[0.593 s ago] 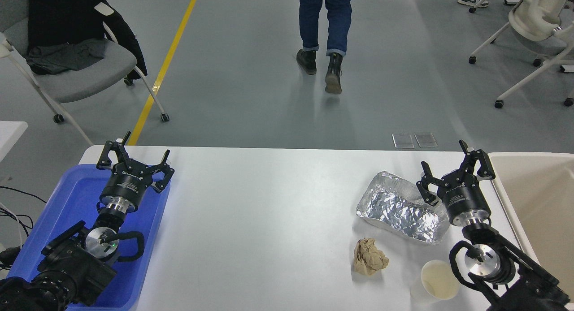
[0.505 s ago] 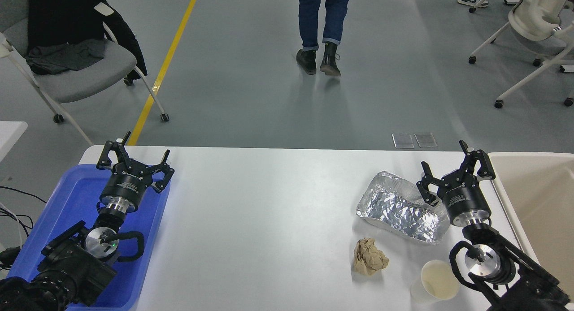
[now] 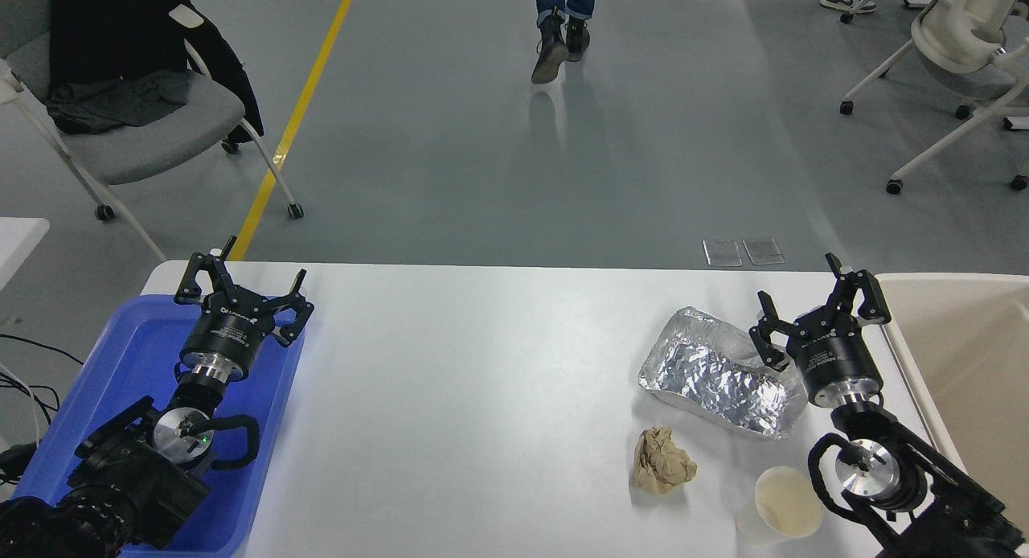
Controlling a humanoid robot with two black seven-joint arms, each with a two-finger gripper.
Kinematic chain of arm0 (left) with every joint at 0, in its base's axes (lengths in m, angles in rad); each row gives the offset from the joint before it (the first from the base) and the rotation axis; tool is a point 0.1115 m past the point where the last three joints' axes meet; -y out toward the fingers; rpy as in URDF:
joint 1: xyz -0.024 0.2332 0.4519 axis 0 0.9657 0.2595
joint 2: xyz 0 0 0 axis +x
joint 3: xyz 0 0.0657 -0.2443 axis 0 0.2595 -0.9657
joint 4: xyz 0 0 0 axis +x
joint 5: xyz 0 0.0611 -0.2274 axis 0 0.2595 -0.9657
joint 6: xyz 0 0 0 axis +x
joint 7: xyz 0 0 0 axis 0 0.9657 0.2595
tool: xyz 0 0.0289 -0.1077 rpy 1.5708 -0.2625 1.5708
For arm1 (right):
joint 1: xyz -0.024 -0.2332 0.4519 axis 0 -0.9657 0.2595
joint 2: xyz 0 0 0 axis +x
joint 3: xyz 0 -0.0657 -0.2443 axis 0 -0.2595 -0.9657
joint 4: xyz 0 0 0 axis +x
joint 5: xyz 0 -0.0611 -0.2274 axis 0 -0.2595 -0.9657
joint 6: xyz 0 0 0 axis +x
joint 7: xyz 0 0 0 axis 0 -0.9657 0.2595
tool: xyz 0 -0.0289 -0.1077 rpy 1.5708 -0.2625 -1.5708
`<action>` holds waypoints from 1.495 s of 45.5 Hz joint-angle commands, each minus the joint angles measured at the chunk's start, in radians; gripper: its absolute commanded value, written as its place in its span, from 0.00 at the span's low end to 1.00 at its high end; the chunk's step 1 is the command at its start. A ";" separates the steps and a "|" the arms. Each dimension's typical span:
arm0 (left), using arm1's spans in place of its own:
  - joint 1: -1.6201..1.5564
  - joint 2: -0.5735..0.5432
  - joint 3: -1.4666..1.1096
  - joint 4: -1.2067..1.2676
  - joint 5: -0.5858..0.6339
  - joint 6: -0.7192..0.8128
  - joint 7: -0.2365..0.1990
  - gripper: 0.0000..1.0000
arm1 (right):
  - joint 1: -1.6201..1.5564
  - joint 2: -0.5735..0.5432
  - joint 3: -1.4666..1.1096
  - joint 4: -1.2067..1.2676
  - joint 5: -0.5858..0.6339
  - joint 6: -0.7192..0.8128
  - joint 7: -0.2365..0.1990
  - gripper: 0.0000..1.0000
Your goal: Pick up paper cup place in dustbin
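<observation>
Down at the near right corner of the white table [image 3: 482, 365], the paper cup [image 3: 786, 503] stands upright, mouth up, just left of the right arm's wrist joint and well behind the right gripper [image 3: 818, 310], which hangs farther out over the table with its fingers spread wide and nothing between them. So the cup is on the camera's side of that gripper, close beside the arm itself, not under the fingertips at all.

Looking at the cup: it's small and white, with a round rim, plain tapered sides and a cream-yellowish inside; a faint mark shows on its inner wall. Its base sits right near the table's front edge.

Just left of the cup lies a crumpled brown paper wad [image 3: 662, 461], apart from it. Beyond both, a silver foil tray [image 3: 715, 373] rests on the table, its right end beside the right gripper's body.

Over on the right edge sits the dustbin [image 3: 961, 357], beige, with a thick rounded rim, right next to the gripper's outer finger.

Across on the left, the left gripper [image 3: 243, 286] is parked above the far end of a blue plastic tray [image 3: 129, 357], fingers also splayed apart and gripping nothing.

Up at the top, a person's legs [image 3: 563, 11] are on the grey floor.
</observation>
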 commanded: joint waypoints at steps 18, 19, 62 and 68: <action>0.000 0.000 0.000 0.000 -0.001 0.000 0.000 1.00 | 0.010 -0.036 0.003 -0.012 0.002 -0.002 -0.001 1.00; 0.000 0.000 0.000 0.000 0.000 0.000 0.000 1.00 | 0.010 -0.036 0.002 -0.012 0.002 0.000 -0.001 1.00; -0.002 0.000 0.000 0.000 0.000 0.000 0.002 1.00 | 1.183 -0.455 -2.216 0.142 0.123 0.063 -0.001 1.00; -0.002 0.000 0.000 0.000 0.002 0.000 0.002 1.00 | 1.436 -0.324 -2.503 0.290 0.123 0.112 -0.002 1.00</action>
